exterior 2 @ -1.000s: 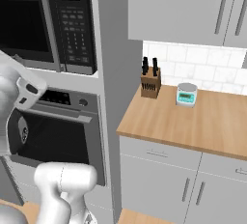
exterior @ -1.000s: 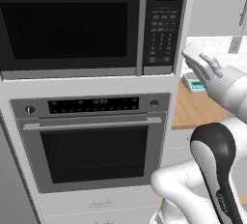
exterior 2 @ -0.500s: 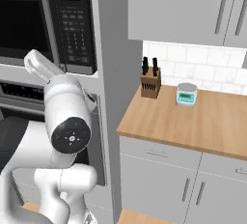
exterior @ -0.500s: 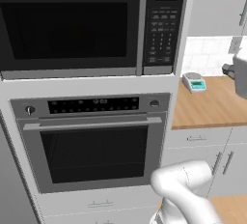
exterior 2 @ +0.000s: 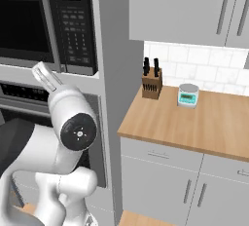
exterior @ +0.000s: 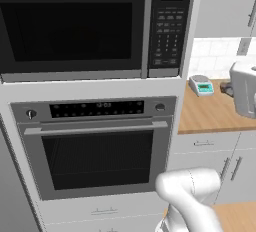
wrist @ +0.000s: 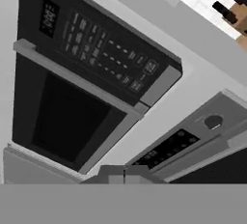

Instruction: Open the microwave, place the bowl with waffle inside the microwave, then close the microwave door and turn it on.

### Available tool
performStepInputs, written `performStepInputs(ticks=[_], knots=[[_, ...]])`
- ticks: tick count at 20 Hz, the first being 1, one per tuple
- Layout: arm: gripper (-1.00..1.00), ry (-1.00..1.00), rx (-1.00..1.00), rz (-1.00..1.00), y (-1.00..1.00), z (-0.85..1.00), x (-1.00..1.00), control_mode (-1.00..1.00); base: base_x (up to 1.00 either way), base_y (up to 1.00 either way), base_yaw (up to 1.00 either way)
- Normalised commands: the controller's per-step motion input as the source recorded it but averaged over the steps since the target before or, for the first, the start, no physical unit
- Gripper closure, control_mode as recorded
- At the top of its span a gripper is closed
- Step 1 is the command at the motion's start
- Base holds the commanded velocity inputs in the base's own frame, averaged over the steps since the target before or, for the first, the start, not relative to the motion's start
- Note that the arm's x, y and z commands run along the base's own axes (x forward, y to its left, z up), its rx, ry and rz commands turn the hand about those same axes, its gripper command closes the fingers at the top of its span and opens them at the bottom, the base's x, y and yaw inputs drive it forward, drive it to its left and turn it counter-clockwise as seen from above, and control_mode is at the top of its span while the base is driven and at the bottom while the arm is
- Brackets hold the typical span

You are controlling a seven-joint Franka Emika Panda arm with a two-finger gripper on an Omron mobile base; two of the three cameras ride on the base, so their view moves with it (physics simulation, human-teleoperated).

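**Closed gripper facing the shut microwave**

The two-finger gripper has its dark fingertips pressed together with nothing between them, low in the hand view. Ahead of the fingers, tilted by the roll of the hand, is the large built-in dark microwave. Its wide black glass door is shut flush, and the long grey bar handle runs between the glass and the dark keypad strip. The small display sits at the far end of that strip from the fingers. The gripper is apart from the microwave, touching neither door nor handle.

Closer to the fingertips, off to one side, lies the control panel of the stainless wall oven with a round knob.

In the left base view the microwave sits directly above the oven. On the wooden countertop beside them stand a wooden knife block with black handles and a small white-and-teal kitchen scale, well away from the gripper.
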Motion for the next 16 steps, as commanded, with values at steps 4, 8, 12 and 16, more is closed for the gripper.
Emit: performStepInputs(ticks=[4, 8, 12, 16], knots=[[1.0, 0.21, 0.08, 0.0, 0.61, -0.06, 0.26, -1.0, 0.0, 0.0, 0.0], [1.0, 0.16, 0.2, 0.0, 0.23, 0.02, 0.49, -1.0, 0.0, 0.0, 0.0], [1.0, 0.13, 0.27, 0.0, 0.0, 0.1, 0.57, -1.0, 0.0, 0.0, 0.0], [1.0, 0.11, 0.21, -0.02, 0.28, 0.01, 0.47, -1.0, 0.0, 0.0, 0.0]])
